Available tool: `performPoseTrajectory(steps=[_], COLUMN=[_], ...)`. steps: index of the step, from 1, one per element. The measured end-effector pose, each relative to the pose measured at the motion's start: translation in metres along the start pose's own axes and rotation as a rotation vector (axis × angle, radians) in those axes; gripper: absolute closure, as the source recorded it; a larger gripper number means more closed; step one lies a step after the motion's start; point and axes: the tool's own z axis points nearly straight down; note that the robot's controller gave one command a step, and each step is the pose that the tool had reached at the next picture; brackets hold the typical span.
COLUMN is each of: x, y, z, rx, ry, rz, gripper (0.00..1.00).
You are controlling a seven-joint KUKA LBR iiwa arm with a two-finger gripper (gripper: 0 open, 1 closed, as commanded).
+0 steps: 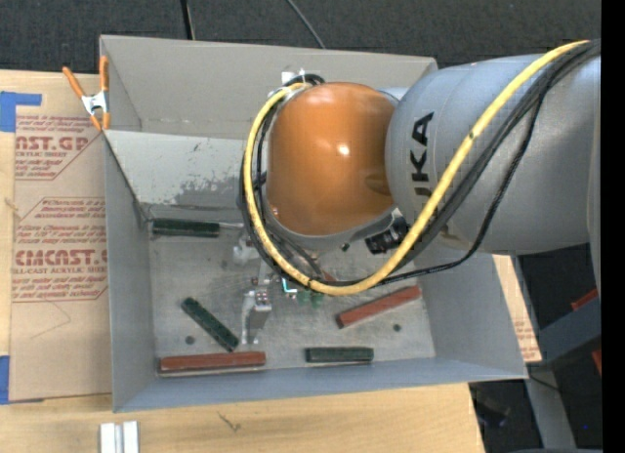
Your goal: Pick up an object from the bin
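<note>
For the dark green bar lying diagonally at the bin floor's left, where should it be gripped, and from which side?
Probably at the middle of the diagonal dark green bar, from straight above, closing across its narrow width. It lies flat and slim, and its lower end sits close to the red-brown bar.

Light falls from above, even and moderately bright; the orange cover [327, 163] carries a small white glare spot near its top, with a softer sheen spread around it; the grey arm [508, 158] is bright along its upper side and darkens underneath; a soft shadow lies on the floor of the bin [176, 163] below the cover; the bin's left inner wall is pale and evenly lit; the ground beyond its far rim is nearly black.
</note>
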Motion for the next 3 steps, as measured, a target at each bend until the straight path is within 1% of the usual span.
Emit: performPoseTrajectory(steps=[1,2,3], x=[-0.002,-0.003,-0.007], y=[-0.001,0.000,-0.002], z=[-0.004,0.022,0.075], rx=[-0.002,-0.002,0.000], ry=[-0.008,-0.014,-0.010], rz=[0.002,-0.072,-0.347], gripper=[0.00,0.00,0.00])
